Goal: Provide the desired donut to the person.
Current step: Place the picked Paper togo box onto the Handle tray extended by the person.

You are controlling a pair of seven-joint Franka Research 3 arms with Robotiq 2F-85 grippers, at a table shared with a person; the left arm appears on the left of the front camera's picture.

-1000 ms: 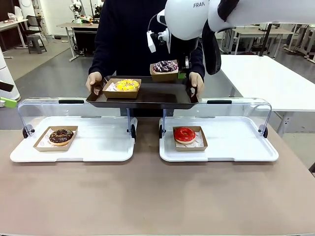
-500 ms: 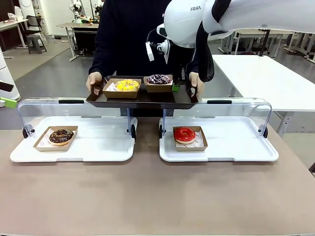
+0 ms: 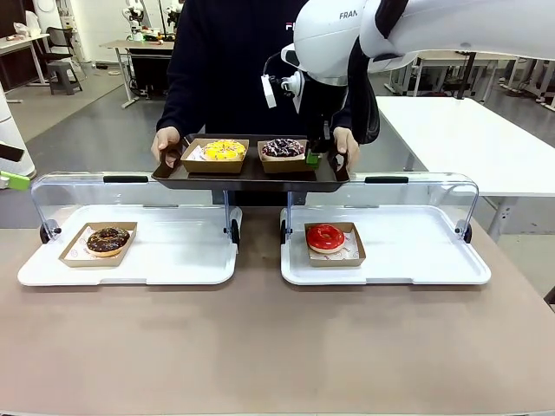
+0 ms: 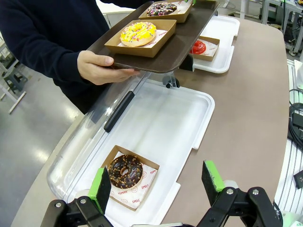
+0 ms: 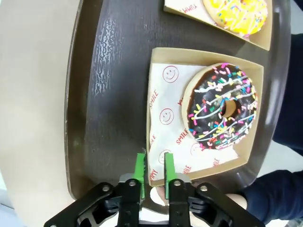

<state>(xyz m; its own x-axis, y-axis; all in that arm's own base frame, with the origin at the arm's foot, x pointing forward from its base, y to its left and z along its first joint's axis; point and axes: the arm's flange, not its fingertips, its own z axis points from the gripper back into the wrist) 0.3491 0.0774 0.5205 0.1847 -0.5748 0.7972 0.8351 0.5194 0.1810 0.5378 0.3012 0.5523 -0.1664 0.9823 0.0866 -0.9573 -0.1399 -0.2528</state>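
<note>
Evidently the delivery is at its last stage: the chocolate sprinkle donut (image 5: pixel 221 108) sits in its cardboard tray (image 5: pixel 156 118) on the dark serving tray (image 3: pixel 251 172) that the person (image 3: pixel 225 61) holds level over the display cases, one hand (image 4: pixel 97 67) under each side, presumably so the robot can set things down on it. The right gripper (image 5: pixel 154 176) is just at the near rim of that cardboard tray, its green pads wide open; they have let go of the tray's wall. Gripping the cardboard rather than the donut keeps the icing untouched. A yellow-iced donut (image 3: pixel 225 149) lies in its own cardboard tray beside it on the same serving tray. Below, the two white display trays (image 3: pixel 390 269) have their clear lids (image 3: pixel 78 186) swung back, giving access; a red donut (image 3: pixel 325 237) is in the right one and a dark sprinkled donut (image 4: pixel 125 171) in the left. The left gripper (image 4: pixel 156 182) hangs with its jaws spread wide, holding nothing, above the left case, out of the way.
</note>
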